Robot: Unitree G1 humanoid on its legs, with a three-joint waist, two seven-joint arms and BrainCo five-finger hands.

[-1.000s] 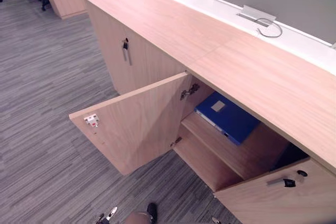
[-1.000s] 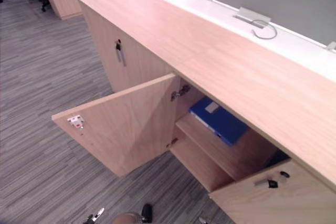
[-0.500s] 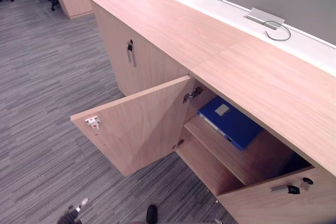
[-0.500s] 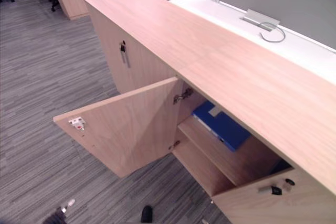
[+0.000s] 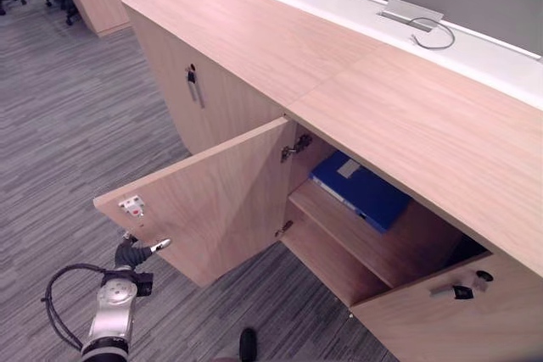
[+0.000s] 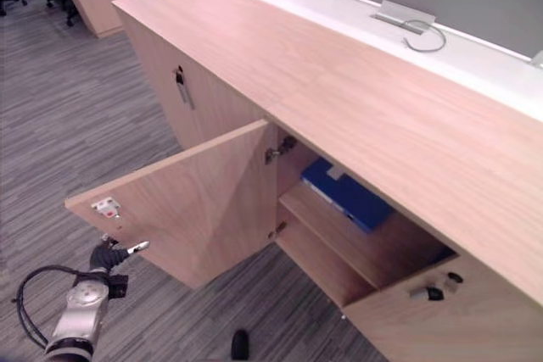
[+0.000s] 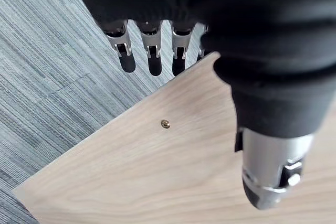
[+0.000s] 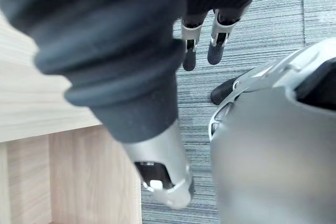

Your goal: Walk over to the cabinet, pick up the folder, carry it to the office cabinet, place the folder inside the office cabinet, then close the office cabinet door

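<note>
A blue folder (image 5: 361, 191) lies flat on the upper shelf inside the open office cabinet (image 5: 365, 243). The cabinet's left door (image 5: 212, 201) swings wide out over the carpet. My left hand (image 5: 136, 252) is raised just under that door's outer corner, below the white latch (image 5: 131, 204). In its wrist view the left hand's fingers (image 7: 149, 51) hang straight over the door's wooden edge (image 7: 173, 166), holding nothing. My right hand (image 8: 199, 45) hangs with relaxed fingers over the carpet beside a wooden panel (image 8: 68, 177), empty.
A second door (image 5: 458, 320) with a dark handle stands closed at the lower right. A closed door with a handle (image 5: 193, 84) is further left. The long wooden top (image 5: 339, 82) backs onto a white desk (image 5: 441, 48) and grey partition. Grey carpet (image 5: 68, 150) spreads to the left.
My left arm has risen into view at the lower left, up to the open door's outer corner. The camera has shifted a little; folder and doors stay put.
</note>
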